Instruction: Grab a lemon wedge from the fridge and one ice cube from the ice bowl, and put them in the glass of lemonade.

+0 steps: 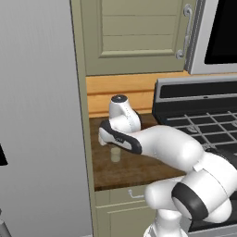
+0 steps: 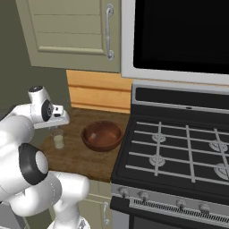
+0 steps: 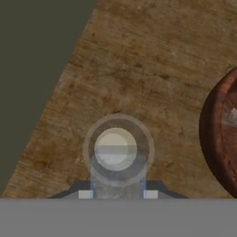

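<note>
The gripper point(image 3: 117, 194) hangs straight above the glass point(image 3: 117, 149), presumably to drop something in. Its fingers stand narrow; whether they pinch anything I cannot tell. The bowl point(image 2: 102, 135) sits just beside the glass on the counter point(image 3: 139, 69).

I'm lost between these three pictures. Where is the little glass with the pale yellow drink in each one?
Left base view: small clear glass of lemonade on the wooden counter, just under the white arm's hand.
Right base view: at left, beside the reddish-brown ice bowl.
Hand view: low centre, seen from above.
Shared landmark: the bowl, at the hand view's right edge.
</note>
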Motion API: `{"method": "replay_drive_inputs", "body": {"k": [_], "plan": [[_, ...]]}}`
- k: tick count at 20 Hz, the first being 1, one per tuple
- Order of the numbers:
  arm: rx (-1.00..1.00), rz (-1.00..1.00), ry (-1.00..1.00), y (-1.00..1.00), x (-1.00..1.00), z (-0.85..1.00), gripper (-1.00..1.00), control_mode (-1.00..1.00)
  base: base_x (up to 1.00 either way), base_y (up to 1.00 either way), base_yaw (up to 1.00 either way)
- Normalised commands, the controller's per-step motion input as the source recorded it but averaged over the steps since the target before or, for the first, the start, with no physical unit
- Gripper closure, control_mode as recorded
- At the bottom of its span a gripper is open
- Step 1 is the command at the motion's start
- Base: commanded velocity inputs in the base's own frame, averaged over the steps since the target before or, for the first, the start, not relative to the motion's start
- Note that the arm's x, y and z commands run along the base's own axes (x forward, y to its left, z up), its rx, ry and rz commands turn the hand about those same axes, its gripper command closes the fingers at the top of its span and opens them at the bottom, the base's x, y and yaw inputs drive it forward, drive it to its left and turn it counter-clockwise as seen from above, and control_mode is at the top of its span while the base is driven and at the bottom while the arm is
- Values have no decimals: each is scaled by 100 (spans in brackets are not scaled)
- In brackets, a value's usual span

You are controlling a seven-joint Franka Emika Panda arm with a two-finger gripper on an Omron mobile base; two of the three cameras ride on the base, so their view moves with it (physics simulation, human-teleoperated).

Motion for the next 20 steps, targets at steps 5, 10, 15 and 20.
{"method": "replay_drive_inputs", "body": {"k": [5, 10, 15, 20], "plan": [[1, 0, 0, 0, 0, -1, 100, -100, 0, 0, 0], [0, 0, 0, 0, 7, 0, 100, -100, 0, 0, 0], [0, 0, 0, 0, 31, -3, 100, -100, 0, 0, 0], [0, 0, 0, 0, 6, -18, 100, -100, 0, 0, 0]]}}
